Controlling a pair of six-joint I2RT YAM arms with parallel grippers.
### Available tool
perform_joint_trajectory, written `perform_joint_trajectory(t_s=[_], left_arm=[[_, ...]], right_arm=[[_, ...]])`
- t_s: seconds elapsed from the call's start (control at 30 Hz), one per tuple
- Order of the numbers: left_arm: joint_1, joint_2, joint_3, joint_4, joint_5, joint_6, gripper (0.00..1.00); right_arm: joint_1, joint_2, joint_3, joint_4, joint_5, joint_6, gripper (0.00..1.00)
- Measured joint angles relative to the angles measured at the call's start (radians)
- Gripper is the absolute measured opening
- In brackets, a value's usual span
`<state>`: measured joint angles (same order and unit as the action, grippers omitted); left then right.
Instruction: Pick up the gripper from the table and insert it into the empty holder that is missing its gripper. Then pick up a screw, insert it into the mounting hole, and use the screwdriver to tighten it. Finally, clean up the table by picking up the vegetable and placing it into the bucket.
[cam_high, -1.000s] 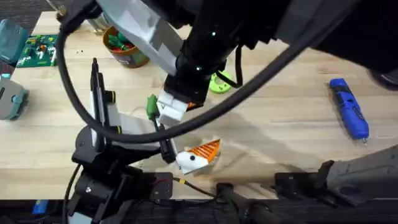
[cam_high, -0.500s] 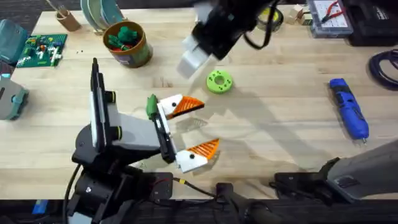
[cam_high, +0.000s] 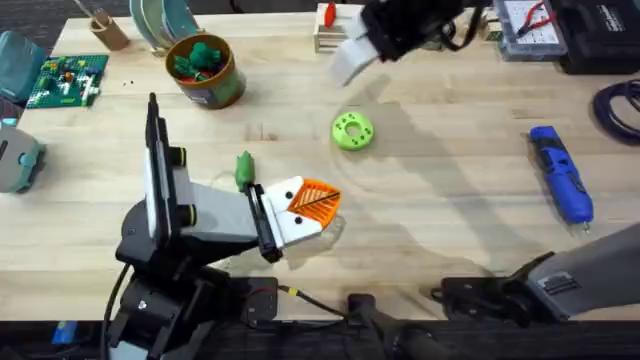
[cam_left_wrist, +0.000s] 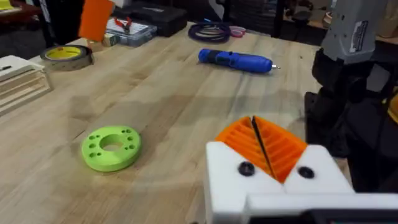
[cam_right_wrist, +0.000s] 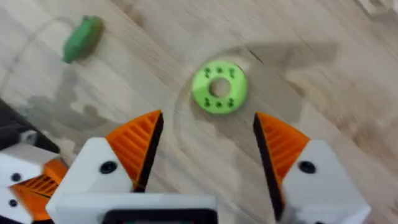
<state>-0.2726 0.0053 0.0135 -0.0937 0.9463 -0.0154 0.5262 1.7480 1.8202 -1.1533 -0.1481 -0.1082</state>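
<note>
With the left gripper pressed together and the right gripper spread, the vegetable looks light, smooth, best pinched across its middle.

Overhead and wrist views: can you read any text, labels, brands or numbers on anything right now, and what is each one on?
No text can be read.
White label on the right arm, left wrist view: dark print, too blurred to read.
Green circuit board, overhead view: markings too small to read.
Blue screwdriver: no legible marking.
Lime-green disc: holes, no lettering.
Brown bucket: no legible label.
</note>
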Motion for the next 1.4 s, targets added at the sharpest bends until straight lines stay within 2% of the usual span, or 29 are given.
perform_joint_trajectory(t_s=[0.23, 0.47, 0.63, 0.8, 0.83, 1.0, 1.17, 1.4], left_arm=[[0.000, 0.000, 0.000, 0.000, 0.000, 0.000, 0.017], [0.000, 0.000, 0.000, 0.000, 0.000, 0.000, 0.017], [0.000, 0.000, 0.000, 0.000, 0.000, 0.000, 0.017], [0.000, 0.000, 0.000, 0.000, 0.000, 0.000, 0.017], [0.000, 0.000, 0.000, 0.000, 0.000, 0.000, 0.017], [0.000, 0.000, 0.000, 0.000, 0.000, 0.000, 0.017], [0.000, 0.000, 0.000, 0.000, 0.000, 0.000, 0.017], [0.000, 0.000, 0.000, 0.000, 0.000, 0.000, 0.017]], right_arm=[[-0.175, -0.094, 0.000, -0.118, 0.066, 0.033, 0.886], [-0.440, -0.241, 0.008, -0.256, 0.115, 0.034, 0.886], [-0.638, -0.262, 0.008, -0.328, 0.138, 0.015, 0.885], [-0.804, -0.262, 0.009, -0.331, 0.145, 0.004, 0.893], [-0.830, -0.260, 0.009, -0.332, 0.147, 0.000, 0.969], [-0.904, -0.239, 0.009, -0.357, 0.148, -0.004, 0.992], [-0.931, -0.215, 0.009, -0.329, 0.148, -0.012, 0.991], [-0.934, -0.193, -0.024, -0.297, 0.148, -0.200, 0.992]])
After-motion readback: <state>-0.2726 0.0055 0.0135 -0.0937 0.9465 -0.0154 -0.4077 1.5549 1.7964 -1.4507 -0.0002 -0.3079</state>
